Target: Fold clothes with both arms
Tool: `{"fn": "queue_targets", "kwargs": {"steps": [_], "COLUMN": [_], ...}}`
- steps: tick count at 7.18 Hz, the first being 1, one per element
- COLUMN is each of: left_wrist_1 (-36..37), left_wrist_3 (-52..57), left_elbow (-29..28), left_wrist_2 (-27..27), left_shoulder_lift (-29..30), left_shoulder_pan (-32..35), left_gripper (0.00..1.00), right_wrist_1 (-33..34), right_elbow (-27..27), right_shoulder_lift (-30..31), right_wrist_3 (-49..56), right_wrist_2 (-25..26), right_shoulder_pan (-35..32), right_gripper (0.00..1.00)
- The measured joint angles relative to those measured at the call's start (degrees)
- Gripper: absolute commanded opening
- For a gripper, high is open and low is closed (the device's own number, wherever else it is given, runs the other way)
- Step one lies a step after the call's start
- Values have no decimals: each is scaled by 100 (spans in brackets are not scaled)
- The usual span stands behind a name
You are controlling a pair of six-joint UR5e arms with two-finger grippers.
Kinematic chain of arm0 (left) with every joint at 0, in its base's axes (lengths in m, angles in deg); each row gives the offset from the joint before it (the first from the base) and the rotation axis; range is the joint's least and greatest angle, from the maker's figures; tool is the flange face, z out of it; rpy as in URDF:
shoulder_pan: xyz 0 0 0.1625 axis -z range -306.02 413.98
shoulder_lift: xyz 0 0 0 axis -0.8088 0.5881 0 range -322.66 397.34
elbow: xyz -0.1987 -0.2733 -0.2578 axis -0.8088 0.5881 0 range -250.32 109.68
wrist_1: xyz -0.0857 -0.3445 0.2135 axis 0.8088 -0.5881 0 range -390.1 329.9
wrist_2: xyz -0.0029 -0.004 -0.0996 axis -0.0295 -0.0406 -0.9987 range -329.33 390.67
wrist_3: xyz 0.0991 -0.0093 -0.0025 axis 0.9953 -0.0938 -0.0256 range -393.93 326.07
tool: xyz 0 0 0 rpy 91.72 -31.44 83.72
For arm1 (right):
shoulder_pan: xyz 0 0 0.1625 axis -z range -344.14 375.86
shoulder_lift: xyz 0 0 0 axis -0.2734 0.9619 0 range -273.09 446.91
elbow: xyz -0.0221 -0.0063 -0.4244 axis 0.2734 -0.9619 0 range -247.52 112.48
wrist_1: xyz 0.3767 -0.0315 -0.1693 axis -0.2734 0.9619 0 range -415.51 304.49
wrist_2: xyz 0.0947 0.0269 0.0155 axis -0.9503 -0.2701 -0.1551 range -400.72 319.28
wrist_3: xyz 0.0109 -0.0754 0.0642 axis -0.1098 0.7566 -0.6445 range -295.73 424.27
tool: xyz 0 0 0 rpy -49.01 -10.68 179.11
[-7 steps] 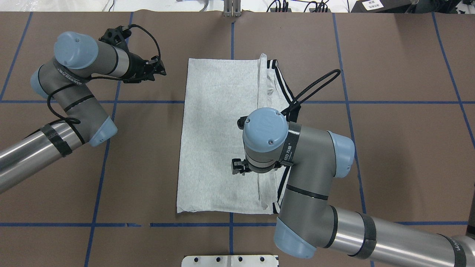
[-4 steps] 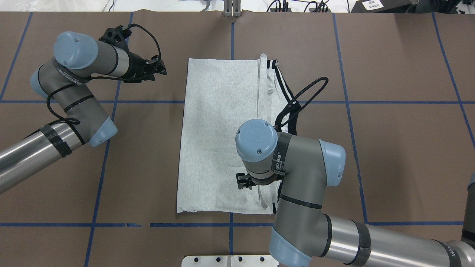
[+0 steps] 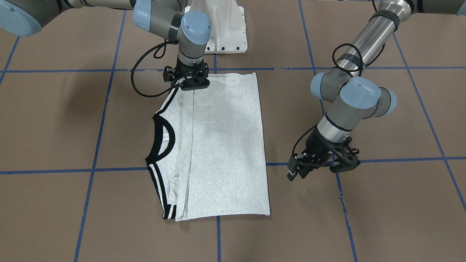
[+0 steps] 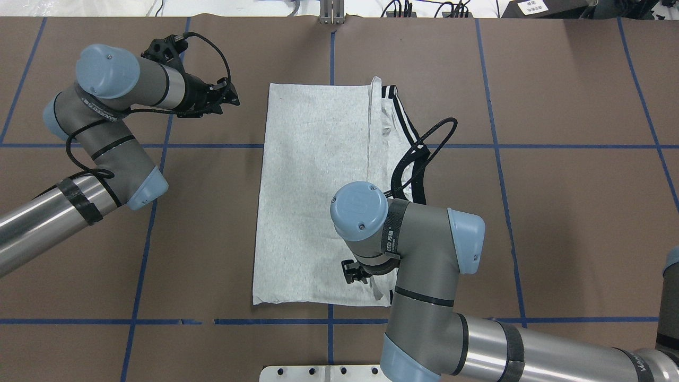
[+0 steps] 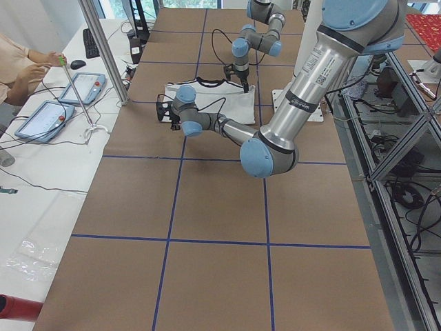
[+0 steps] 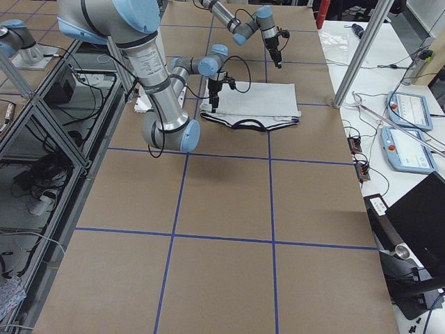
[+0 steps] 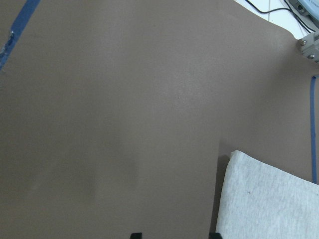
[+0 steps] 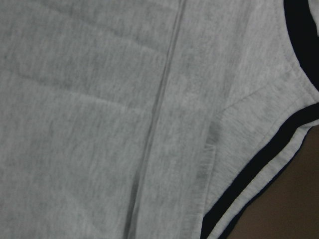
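We see T-shirt (image 4: 313,201) folded to long rectangle, flat at centre of brown table (image 4: 583,212). Black collar (image 3: 160,136) and striped shoulders stick out along its robot-right edge. Open table all round, wide on both sides.

Robot's left gripper (image 4: 232,98) hangs just off shirt's far-left corner, clear of cloth. Left wrist view shows its fingertips (image 7: 135,235) spread apart and only that corner of shirt.

Robot's right gripper (image 3: 191,86) sits over shirt's near edge by fold line. Overhead view hides it under wrist. Front view shows it, with jaws wide apart.

overhead and front views oppose — both share the t-shirt (image 4: 313,196)
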Motion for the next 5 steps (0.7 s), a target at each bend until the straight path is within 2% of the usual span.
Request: {"fn": "queue_targets", "kwargs": {"steps": [5], "left_wrist_1": [9], "left_wrist_3": [-4], "left_elbow": [54], "left_wrist_2": [9], "left_shoulder_lift": [-17], "left_shoulder_pan": [0], "left_gripper": [55], "right_wrist_1": [149], "right_elbow": [-134], "right_shoulder_lift": [-93], "right_wrist_3": [176], "right_wrist_2": [-105], "right_shoulder_pan": [18], "right_gripper": [100]}}
